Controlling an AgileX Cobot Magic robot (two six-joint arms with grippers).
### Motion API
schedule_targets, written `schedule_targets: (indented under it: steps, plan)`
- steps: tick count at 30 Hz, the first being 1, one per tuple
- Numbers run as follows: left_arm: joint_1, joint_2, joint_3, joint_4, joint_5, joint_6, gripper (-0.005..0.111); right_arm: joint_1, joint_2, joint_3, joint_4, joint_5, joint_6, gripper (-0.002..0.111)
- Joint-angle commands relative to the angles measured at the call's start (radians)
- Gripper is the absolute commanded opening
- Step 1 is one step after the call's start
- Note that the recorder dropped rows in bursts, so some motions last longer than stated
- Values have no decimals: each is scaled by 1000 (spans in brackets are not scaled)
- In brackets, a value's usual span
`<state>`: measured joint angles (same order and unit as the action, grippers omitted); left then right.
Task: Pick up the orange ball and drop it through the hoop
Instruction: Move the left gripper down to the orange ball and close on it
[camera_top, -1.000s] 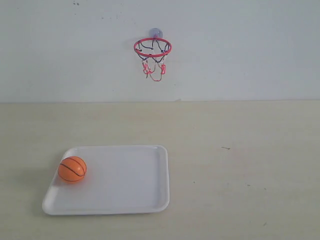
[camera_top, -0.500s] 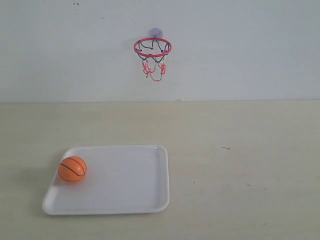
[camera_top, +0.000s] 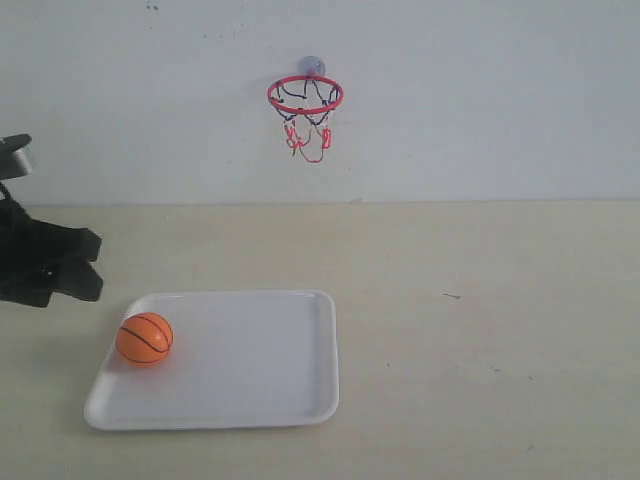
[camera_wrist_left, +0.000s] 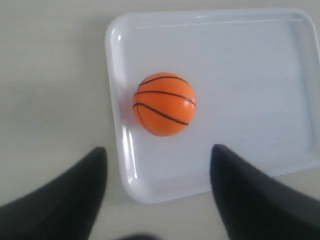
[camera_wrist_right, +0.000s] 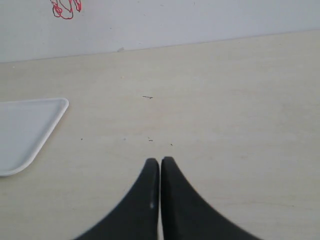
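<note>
The orange ball (camera_top: 144, 338) (camera_wrist_left: 164, 104) rests on the left side of a white tray (camera_top: 290, 390) (camera_wrist_left: 260, 60). My left gripper (camera_top: 92, 264) (camera_wrist_left: 159, 150) has come in at the far left, above and left of the ball; its black fingers (camera_wrist_left: 92, 175) stand wide apart, open and empty, short of the ball. The hoop (camera_top: 305, 95), with red ring, string net and suction cup, hangs on the back wall. Only the net's red strings (camera_wrist_right: 64, 9) show in the right wrist view. My right gripper (camera_wrist_right: 160, 161) is shut on nothing above bare table and is out of the exterior view.
A pale wooden table (camera_top: 480, 320) runs back to a white wall (camera_top: 480, 100). A corner of the tray (camera_wrist_right: 30, 130) lies well apart from my right gripper.
My left arm has entered the exterior view from the left edge; earlier it was out of sight. Ball, tray and hoop have not moved.
</note>
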<state>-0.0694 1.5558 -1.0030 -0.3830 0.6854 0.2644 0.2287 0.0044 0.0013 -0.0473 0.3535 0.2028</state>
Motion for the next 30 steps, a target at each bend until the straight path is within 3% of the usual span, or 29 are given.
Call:
schedule_targets:
  steps: [1, 12, 20, 30]
  plan:
    - [-1, 104, -79, -67, 20, 70, 78, 2, -4, -1, -6, -9, -3, 0]
    - [-21, 287, -195, -50, 64, 212, 79, 2, -4, -1, -6, -9, -3, 0]
    - [-122, 348, -220, 35, 13, 178, 79, 2, -4, -1, -6, -9, -3, 0]
    - [-132, 398, -220, 132, -7, 122, 79, 2, -4, -1, -6, -12, -3, 0]
